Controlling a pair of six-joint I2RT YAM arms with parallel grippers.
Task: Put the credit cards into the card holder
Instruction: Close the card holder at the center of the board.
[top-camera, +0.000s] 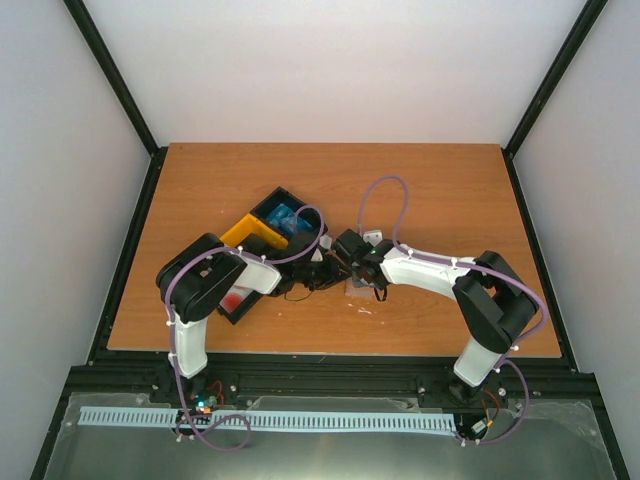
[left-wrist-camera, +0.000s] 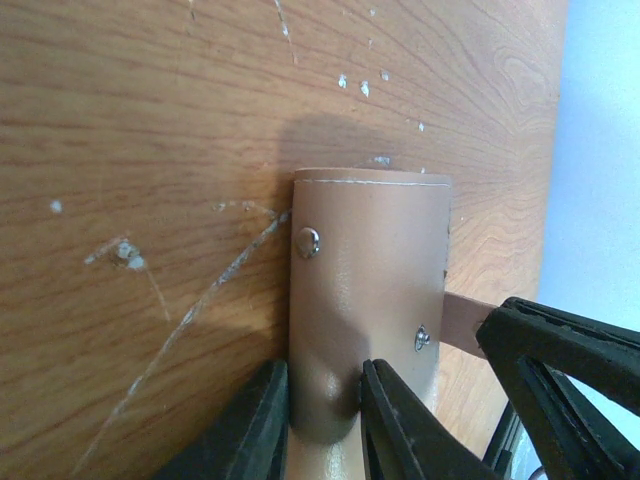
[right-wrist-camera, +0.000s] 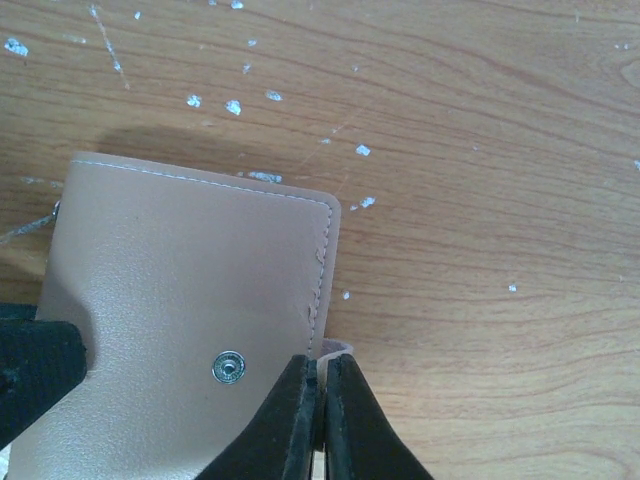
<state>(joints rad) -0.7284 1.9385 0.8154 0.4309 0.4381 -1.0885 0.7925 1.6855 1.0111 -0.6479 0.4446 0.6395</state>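
We are at the opening step: the card holder sits on the surface between the arms. The left fingers stand part open at its folded end, and the right fingers are pressed shut on the thin edge of its flap. Next, we judge, the right must peel the flap open while the left steadies the body, before the credit cards, seemingly in the black bin, go in.
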